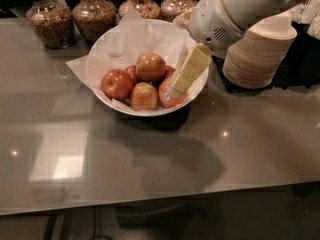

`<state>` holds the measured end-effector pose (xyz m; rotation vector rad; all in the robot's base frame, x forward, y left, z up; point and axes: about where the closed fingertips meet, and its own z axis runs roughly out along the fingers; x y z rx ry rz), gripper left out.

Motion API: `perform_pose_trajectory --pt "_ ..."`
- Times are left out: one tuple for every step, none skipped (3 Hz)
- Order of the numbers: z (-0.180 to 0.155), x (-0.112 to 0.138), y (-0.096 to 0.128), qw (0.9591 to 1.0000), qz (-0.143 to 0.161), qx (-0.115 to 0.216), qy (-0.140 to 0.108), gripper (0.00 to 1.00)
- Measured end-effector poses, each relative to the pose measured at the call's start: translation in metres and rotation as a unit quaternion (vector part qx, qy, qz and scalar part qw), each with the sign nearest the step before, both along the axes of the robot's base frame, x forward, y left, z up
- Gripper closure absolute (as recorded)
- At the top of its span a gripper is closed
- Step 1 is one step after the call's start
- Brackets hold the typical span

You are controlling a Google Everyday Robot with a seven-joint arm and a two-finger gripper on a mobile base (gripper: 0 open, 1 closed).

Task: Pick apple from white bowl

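The gripper [175, 89] hangs over the right side of the white bowl [131, 109] — open. The apple [151, 66] sits atop the pile, not lifted — the grasp and the lift are both left.

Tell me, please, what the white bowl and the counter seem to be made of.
The white bowl: probably glazed ceramic, given its glossy rim. The counter: polished stone or laminate, given its mirror-like reflections. The hand hangs above the bowl's right side.
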<state>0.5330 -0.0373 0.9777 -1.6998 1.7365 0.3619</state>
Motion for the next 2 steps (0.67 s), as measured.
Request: perform_pose_trajectory --pt "-0.005 0.016 0.019 0.9997 0.014 0.019 -0.001 0.00" --pt "-0.014 0.026 0.032 0.9988 0.026 0.042 0.002 0.08"
